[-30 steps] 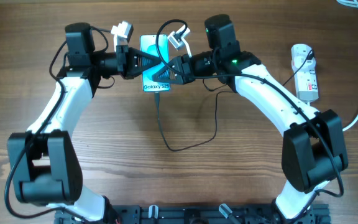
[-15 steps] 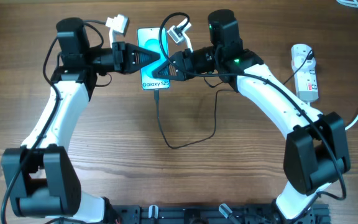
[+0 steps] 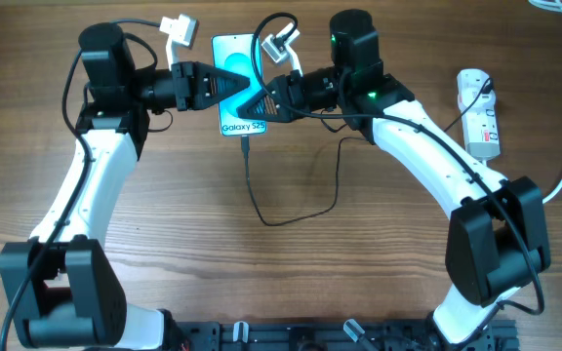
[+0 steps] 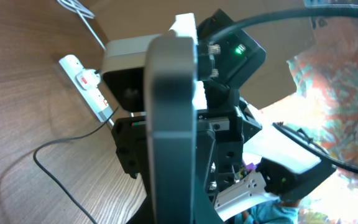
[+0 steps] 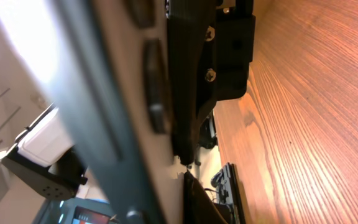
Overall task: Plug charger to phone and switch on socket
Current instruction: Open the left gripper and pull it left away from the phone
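The phone (image 3: pixel 230 57) is held at 12 o'clock above the worktop (image 3: pixel 359 263), screen up. The charger (image 3: pixel 261 216) meets the phone's 6 o'clock edge, and its black cable loops toward 5 o'clock and back up. The left pincer (image 3: pixel 237 86) pinches the phone from 9 o'clock. The right pincer (image 3: pixel 259 97) grips it from 3 o'clock. The socket (image 3: pixel 480 115) lies well apart at 2 o'clock, near the worktop's edge.
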